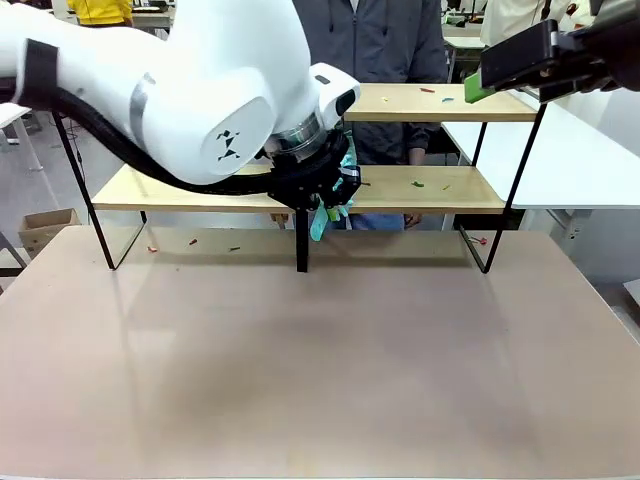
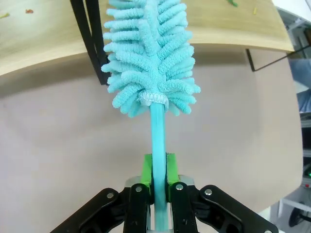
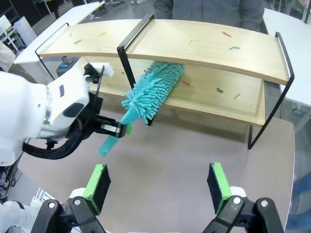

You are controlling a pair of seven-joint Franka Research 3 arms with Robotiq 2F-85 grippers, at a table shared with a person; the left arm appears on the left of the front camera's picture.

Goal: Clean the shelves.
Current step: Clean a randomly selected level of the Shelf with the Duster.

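- Firstly, at the left of the front view, the left arm's white casing sweeps in over the shelves [image 1: 440,190] and bends down towards their black centre post.
- At that post, the left gripper [image 2: 155,167] is clamped on the thin handle of a teal duster [image 2: 150,63], with a green pad pressed to each side of the handle.
- From the right wrist view, the duster's fluffy head reaches in between the upper and lower boards, just to the right of the centre post. The handle slopes down and out towards the gripper.
- The shelves stand at the far edge of the beige tabletop [image 1: 320,360], two tiers of light wooden boards on a thin black frame.
- Small red and green scraps [image 1: 418,184] lie scattered on the boards to the right of the post, and a few more lie on the tabletop under the lower tier.
- Behind the shelves stands a person in a grey jacket [image 1: 385,45].
- At the far right, the right gripper [image 3: 156,167] hangs high above the shelf's right end, its fingers spread wide apart with nothing between them.
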